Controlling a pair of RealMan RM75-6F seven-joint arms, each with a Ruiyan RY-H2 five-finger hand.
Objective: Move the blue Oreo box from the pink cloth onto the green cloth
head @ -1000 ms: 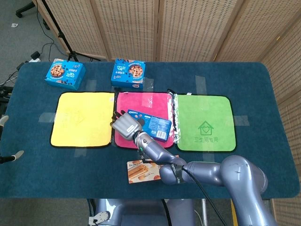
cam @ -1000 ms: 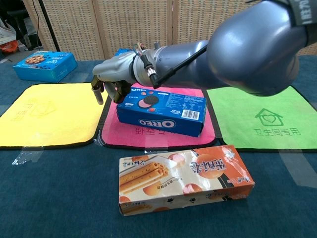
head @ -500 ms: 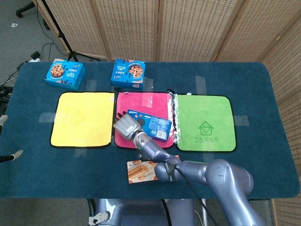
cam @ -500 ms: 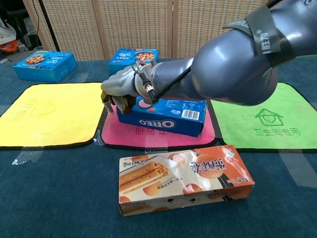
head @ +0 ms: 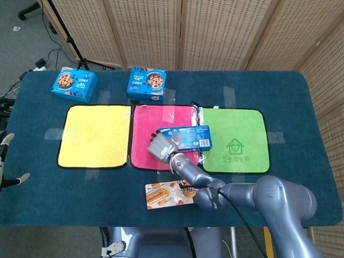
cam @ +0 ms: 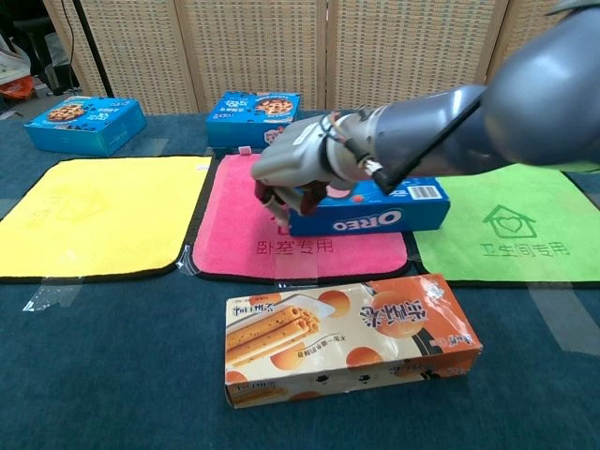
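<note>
My right hand (head: 161, 148) (cam: 295, 171) pushes against the left end of the blue Oreo box (head: 185, 137) (cam: 370, 208). The box lies lengthwise across the right edge of the pink cloth (head: 146, 126) (cam: 234, 239), and its right end reaches over the left edge of the green cloth (head: 236, 141) (cam: 511, 225). Of my left hand (head: 6, 141), only spread fingertips show at the left edge of the head view, with nothing in them.
An orange wafer box (cam: 347, 333) (head: 164, 194) lies in front of the pink cloth, near the table's front edge. A yellow cloth (head: 94, 134) lies left of the pink one. Two blue cookie boxes (head: 75, 84) (head: 147, 83) stand at the back.
My right hand pushed against the Oreo box's left end and slid it to the right, from the middle of the pink cloth toward the green cloth.
</note>
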